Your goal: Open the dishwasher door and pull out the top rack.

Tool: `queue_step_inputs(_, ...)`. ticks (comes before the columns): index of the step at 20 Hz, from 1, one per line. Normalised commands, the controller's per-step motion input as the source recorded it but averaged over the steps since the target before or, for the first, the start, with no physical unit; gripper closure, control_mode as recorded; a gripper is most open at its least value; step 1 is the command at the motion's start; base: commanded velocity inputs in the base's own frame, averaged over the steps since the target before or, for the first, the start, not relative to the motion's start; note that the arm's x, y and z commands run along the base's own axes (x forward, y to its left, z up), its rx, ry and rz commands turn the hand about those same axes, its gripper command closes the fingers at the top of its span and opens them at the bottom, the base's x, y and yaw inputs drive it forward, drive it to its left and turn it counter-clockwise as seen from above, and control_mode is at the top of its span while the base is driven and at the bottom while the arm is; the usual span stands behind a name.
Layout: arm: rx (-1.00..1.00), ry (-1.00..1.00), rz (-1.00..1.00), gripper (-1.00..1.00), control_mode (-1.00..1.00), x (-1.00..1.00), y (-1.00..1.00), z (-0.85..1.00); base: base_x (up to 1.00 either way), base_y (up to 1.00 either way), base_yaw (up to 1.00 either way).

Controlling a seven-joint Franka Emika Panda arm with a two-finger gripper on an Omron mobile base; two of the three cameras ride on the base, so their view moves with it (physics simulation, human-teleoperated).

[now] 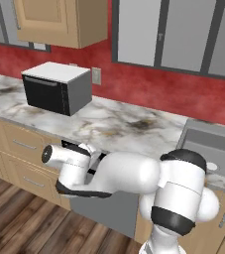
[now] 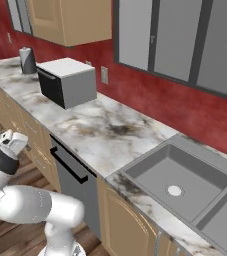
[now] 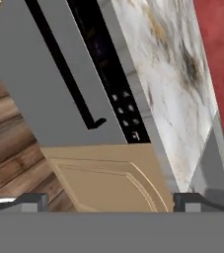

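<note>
While the arm reached low to the left of its base, the dishwasher door (image 2: pixel 74 186) stood shut and upright under the marble desk (image 2: pixel 102 132), its grey face flush with the tan cabinet fronts on either side. Its long black bar handle (image 2: pixel 69 165) ran level along the upper part of the panel, parallel to the desk edge, so the door's long axis lay along the run of cabinets. In the hand view the same door (image 3: pixel 44 94) appeared tilted by the roll of the camera, with the handle (image 3: pixel 64 74) crossing it diagonally and the black control strip (image 3: pixel 108 84) lying between the panel and the desk edge (image 3: pixel 163 84).

The hand (image 3: pixel 106 202) was held apart from the door, its two finger tips (image 3: pixel 32 201) set wide at the bottom corners of the hand view, with nothing between them. A tan cabinet door (image 3: pixel 108 178) lay just beyond the tips, beside the door's end.

On the desk, a microwave (image 1: pixel 57 88) sat well to the left of the dishwasher, and a grey sink (image 2: pixel 185 185) was sunk into the desk to its right. A paper towel roll (image 2: pixel 27 61) stood at the far left end.
</note>
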Motion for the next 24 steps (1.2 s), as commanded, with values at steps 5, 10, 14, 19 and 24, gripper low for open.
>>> queue_step_inputs(5, -0.2, 0.0, 0.0, -1.0, -1.0, 0.21, 0.03, -0.57, 0.0, 0.0, 0.0)
queue_step_inputs(10, -0.18, 0.0, 0.0, -1.0, -1.0, 0.2, 0.0, -0.49, 0.0, 0.0, 0.0)
queue_step_inputs(14, -0.16, 0.0, 0.0, -1.0, -1.0, 0.14, 0.0, -0.4, 0.0, 0.0, 0.0)
queue_step_inputs(19, -0.13, 0.0, 0.0, -1.0, -1.0, 0.16, 0.0, -0.28, 0.0, 0.0, 0.0)
queue_step_inputs(24, -0.11, 0.0, 0.0, -1.0, -1.0, 0.24, 0.0, -0.25, 0.0, 0.0, 0.0)
